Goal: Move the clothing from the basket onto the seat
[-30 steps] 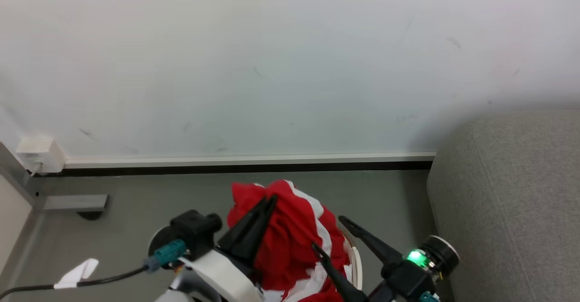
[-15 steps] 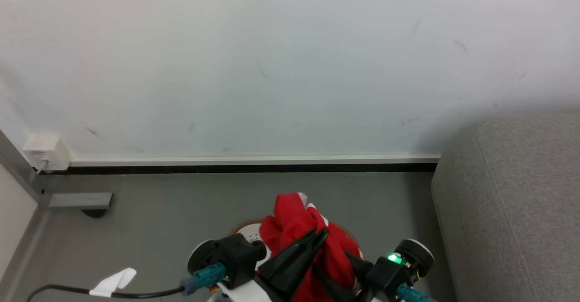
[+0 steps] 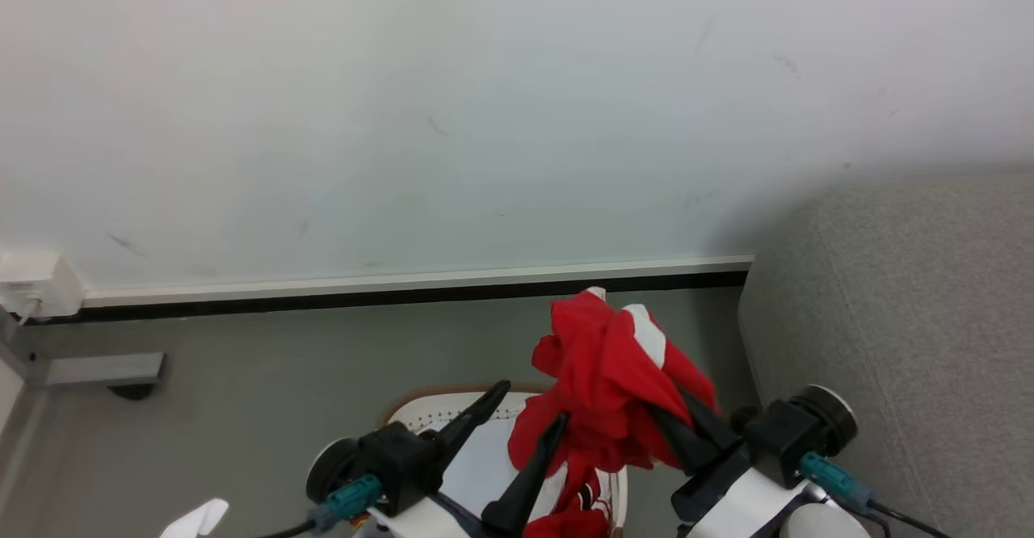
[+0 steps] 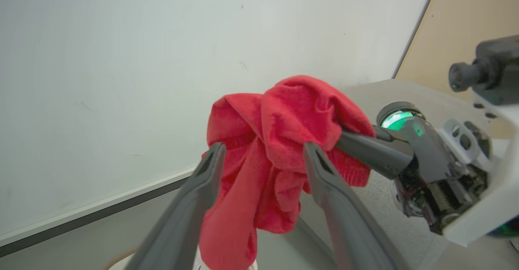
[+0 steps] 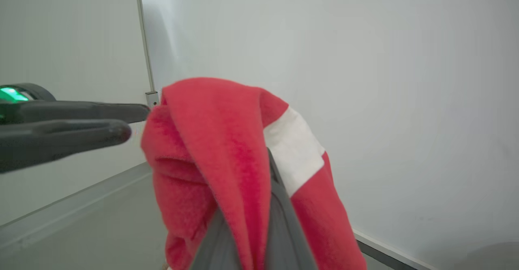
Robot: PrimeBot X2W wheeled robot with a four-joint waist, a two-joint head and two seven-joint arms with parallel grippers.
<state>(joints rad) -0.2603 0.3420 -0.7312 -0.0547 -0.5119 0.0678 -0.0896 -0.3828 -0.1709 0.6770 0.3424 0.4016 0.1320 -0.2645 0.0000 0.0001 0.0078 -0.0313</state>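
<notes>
head view, nearest first: the left end effector (image 3: 529, 405) stands with its two fingers spread wide and nothing pinched between them. half a second ago those fingers were shut on the clothing. the right end effector (image 3: 678, 425) was wide open a second ago. it is now clamped on the clothing (image 3: 614, 352), its finger ends buried in the bunched red cloth. the garment has passed from left to right.

in the left wrist view the bundle hangs from the right fingers, between and just past the spread left ones. i cannot tell whether it still brushes them.

under the left end effector sits the basket (image 3: 452, 390) on the floor (image 3: 242, 360), with part of its white liner (image 3: 485, 457) bare. more red and white cloth shows low at the basket's right side. whether that is the tail of the held piece or a second piece i cannot tell.

the held clothing is raised clear above the basket rim, near the seat (image 3: 905, 304) but not over it. the seat lies to the right, beyond the right end effector, against the wall (image 3: 485, 118).

my reading is that the handover puts the garment with the arm on the seat's side. what seems left is a carry to the right and a release over the cushion. the hanging end could drag on the rim or catch a left finger on the way.
</notes>
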